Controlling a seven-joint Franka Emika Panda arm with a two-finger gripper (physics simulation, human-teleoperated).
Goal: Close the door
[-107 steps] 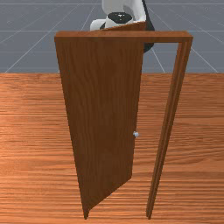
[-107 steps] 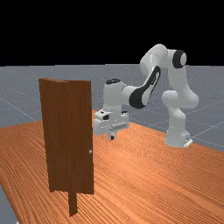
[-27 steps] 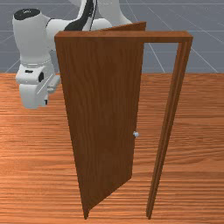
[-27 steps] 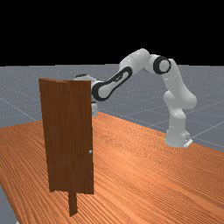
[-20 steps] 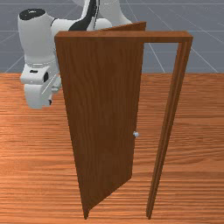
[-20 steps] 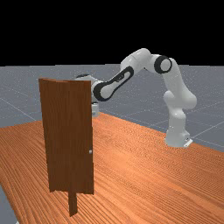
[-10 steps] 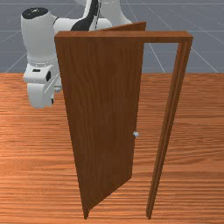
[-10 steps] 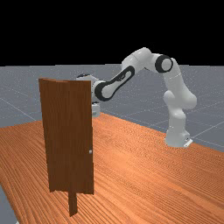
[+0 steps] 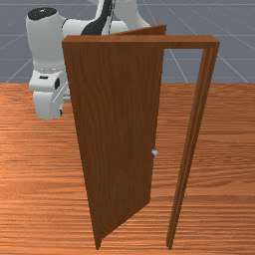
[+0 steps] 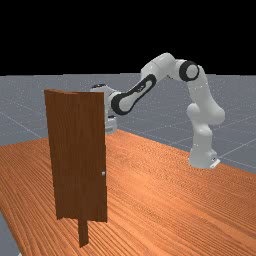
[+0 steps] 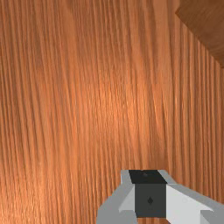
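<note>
While gridded grey floor (image 9: pixel 234 62) lies beyond the table (image 9: pixel 35 189), the door (image 9: pixel 117 134) stands open (gripper (image 9: pixel 60 113) spread or pressed together, I cannot tell).

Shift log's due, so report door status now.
Gripper beside door, at the front view's left. Door open. In the way: door panel, between gripper and visible knob.

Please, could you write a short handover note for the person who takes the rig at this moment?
Gripper: off the front view's left side of the door, above the table; open or shut, I cannot tell.
Door: ajar in its frame, knob on its free edge.
Done: arm is near the door.
Left: swing the door into the frame.
</note>
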